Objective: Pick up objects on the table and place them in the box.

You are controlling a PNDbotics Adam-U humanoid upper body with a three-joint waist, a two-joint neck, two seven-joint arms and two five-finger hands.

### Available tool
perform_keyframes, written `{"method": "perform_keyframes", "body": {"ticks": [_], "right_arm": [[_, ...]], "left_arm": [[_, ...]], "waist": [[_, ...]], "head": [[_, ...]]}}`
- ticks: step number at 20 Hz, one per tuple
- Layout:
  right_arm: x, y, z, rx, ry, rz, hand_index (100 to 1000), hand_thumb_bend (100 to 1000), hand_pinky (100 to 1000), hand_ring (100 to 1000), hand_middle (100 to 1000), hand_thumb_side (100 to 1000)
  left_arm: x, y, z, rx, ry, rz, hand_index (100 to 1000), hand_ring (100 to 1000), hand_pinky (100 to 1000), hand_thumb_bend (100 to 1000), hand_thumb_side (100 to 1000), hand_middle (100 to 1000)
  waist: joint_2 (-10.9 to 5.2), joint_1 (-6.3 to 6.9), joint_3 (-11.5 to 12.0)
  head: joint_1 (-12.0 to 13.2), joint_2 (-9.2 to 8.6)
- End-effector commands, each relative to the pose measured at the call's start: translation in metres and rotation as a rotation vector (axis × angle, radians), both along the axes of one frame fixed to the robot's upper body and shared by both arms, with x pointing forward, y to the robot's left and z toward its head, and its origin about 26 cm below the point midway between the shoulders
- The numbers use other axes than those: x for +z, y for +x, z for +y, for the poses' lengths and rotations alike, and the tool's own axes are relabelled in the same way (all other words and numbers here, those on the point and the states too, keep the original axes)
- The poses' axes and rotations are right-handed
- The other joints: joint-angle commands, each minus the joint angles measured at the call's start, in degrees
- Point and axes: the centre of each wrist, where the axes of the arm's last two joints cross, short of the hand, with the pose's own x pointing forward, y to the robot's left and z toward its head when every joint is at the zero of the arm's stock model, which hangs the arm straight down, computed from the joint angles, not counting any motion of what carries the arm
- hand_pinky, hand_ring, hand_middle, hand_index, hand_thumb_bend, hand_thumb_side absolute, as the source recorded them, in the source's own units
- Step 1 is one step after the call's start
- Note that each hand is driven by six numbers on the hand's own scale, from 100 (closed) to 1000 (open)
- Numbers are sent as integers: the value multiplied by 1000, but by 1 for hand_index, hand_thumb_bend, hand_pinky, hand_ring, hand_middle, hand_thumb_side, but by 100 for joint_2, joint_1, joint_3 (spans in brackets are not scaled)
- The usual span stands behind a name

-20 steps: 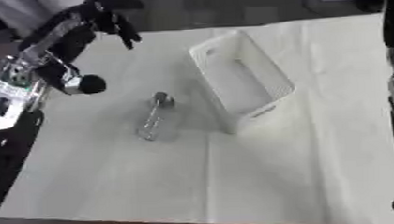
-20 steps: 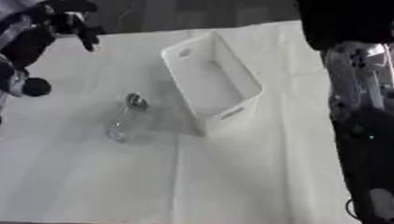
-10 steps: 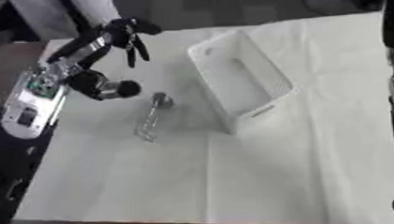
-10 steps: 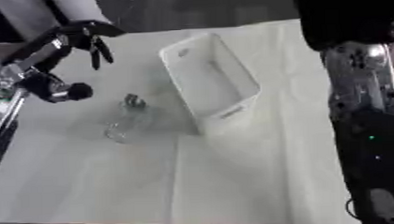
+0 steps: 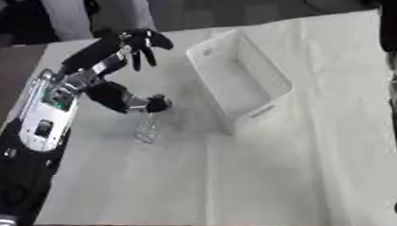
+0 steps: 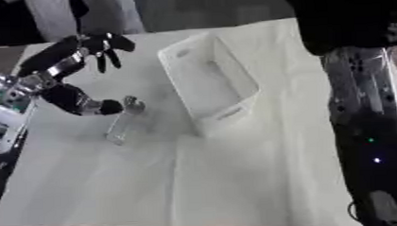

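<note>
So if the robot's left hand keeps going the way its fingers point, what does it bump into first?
The left hand hangs open with its fingers pointing sideways across the white cloth, so it would probably touch the clear bottle first. The clear bottle lies close to the hand's lower finger, and the white box sits to its right. Depth is hard to judge.

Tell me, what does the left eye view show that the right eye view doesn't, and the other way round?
Only the left eye view shows more of the left arm's lower part, down to the bottom corner. Only the right eye view shows a long stretch of the right arm, with small lit dots on it; the left eye catches just a dark sliver there. Both show the left hand with fingers spread above the cloth, the clear bottle lying on it, and the white box beside the bottle. The right hand shows in neither.
</note>
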Motion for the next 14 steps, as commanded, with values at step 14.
{"method": "perform_keyframes", "body": {"ticks": [14], "right_arm": [[1, -4, -4, -5, -13, -27, 488, 100, 664, 812, 925, 819]], "left_arm": [[25, -12, -5, 181, 226, -189, 879, 638, 338, 724, 892, 780]], "waist": [[-152, 36, 47]], "head": [[-538, -2]]}}
